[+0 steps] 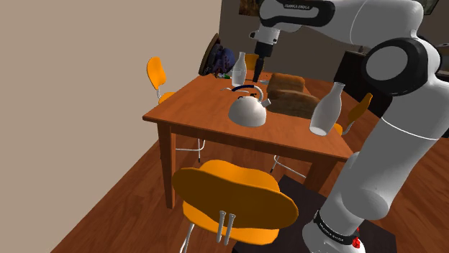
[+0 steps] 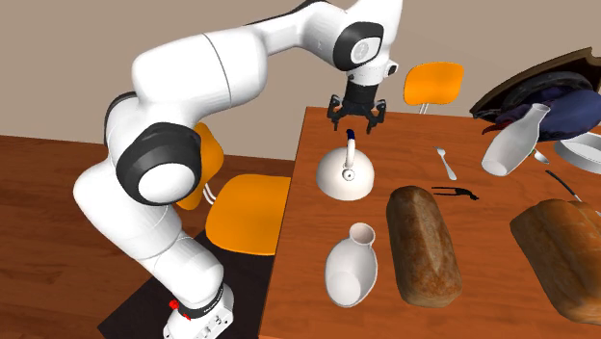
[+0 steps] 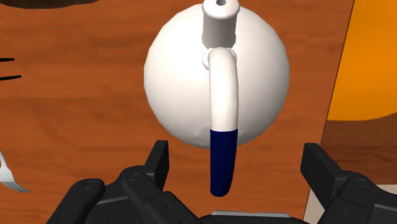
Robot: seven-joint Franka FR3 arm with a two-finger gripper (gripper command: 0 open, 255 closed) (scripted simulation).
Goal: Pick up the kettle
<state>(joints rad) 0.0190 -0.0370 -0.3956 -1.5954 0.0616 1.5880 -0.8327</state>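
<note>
Noted orange chair (image 1: 234, 201) at lower centre of shoulder view, set before wooden table (image 1: 187, 118). Located kettle (image 1: 247, 110) upright at frame centre, handle (image 3: 222, 121) arched on top, evidently suited to overhead grasp. Found gripper (image 1: 257, 73) just above, fingers spread either side of handle, untouching. Traced arm (image 1: 392, 144) up right edge, bent over top, wrist vertical.

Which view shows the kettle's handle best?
The wrist view: the handle runs across the kettle, white with a dark blue end. The shoulder view shows it as a side arch, the second exterior view nearly end-on.
</note>
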